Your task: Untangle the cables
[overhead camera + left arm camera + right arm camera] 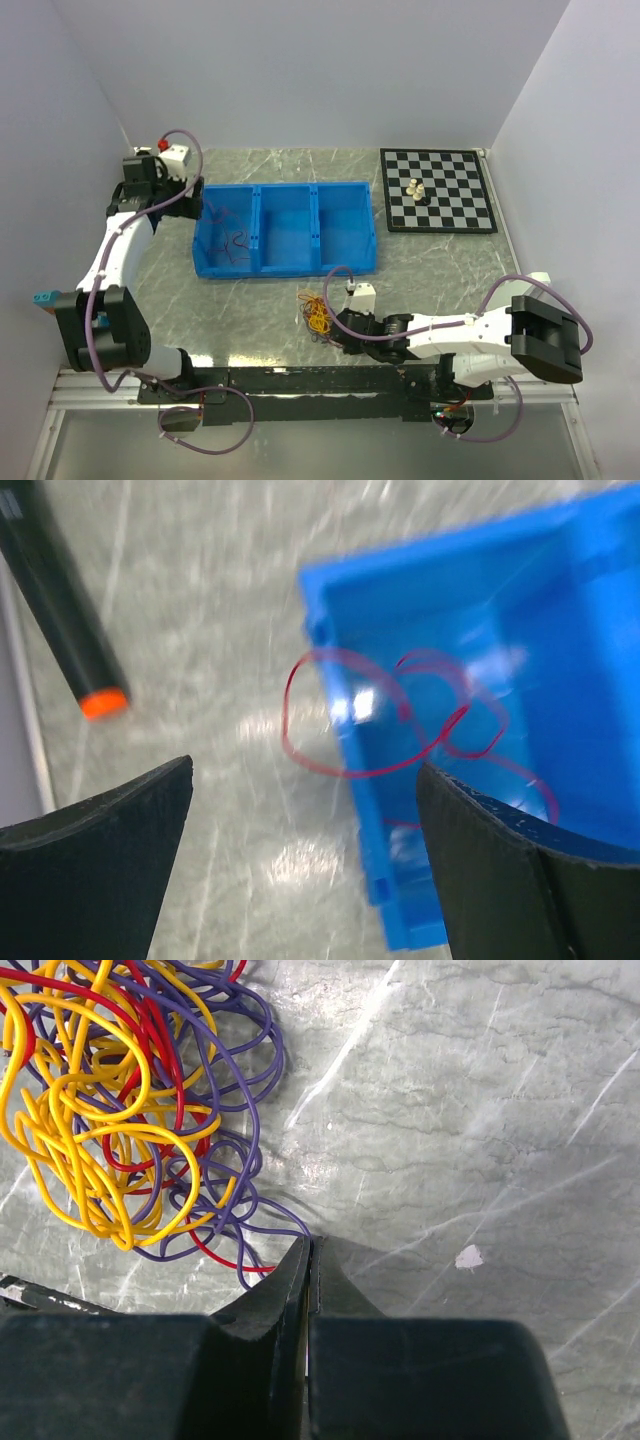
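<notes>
The cables (pixel 318 312) lie as a small tangle of yellow, red and purple wires on the table in front of the blue bin (pixel 285 270); the tangle (pixel 120 1110) fills the upper left of the right wrist view. My right gripper (pixel 337 323) sits low at the tangle's right edge. Its jaws (pixel 310 1245) are pressed together, and a purple wire (pixel 285 1218) runs into their tip. My left gripper (pixel 195 200) hangs open (pixel 300 780) over the bin's left end. A single red wire (pixel 340 770) drapes over the bin wall (pixel 330 680). Loose wires (pixel 232 245) lie in the left compartment.
The bin has three compartments. A chessboard (pixel 450 205) with a few pieces (pixel 418 190) lies at the back right. A black rod with an orange tip (pixel 60 610) lies left of the bin. White walls close in the table.
</notes>
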`<act>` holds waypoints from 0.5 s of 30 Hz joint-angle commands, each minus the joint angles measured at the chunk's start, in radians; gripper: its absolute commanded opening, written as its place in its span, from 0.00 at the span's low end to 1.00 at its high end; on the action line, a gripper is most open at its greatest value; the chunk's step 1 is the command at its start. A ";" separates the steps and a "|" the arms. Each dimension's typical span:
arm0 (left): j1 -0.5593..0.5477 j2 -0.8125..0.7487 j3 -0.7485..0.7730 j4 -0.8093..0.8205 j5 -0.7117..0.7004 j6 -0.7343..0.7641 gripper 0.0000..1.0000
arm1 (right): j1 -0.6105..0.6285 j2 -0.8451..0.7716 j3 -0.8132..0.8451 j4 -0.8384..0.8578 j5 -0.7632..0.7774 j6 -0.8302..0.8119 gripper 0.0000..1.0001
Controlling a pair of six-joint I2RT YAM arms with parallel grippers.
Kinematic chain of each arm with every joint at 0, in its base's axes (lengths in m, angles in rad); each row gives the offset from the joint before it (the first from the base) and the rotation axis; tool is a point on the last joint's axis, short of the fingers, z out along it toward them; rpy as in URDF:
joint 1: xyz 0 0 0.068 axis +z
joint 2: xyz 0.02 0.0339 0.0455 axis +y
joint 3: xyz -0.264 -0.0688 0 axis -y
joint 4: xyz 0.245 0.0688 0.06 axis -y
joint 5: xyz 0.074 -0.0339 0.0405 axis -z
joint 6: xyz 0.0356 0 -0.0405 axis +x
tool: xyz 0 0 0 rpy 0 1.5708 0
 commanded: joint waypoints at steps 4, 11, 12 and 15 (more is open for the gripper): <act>0.108 -0.002 -0.030 -0.014 0.086 -0.025 0.98 | 0.007 -0.009 0.003 0.033 0.009 -0.002 0.00; 0.112 0.051 -0.048 0.006 0.185 -0.086 0.90 | 0.009 -0.001 0.004 0.040 0.009 0.001 0.00; 0.111 0.064 -0.044 0.014 0.201 -0.101 0.90 | 0.010 -0.006 0.001 0.040 0.009 0.003 0.00; 0.112 0.106 -0.027 0.029 0.221 -0.141 0.88 | 0.009 -0.013 -0.008 0.041 0.010 0.007 0.00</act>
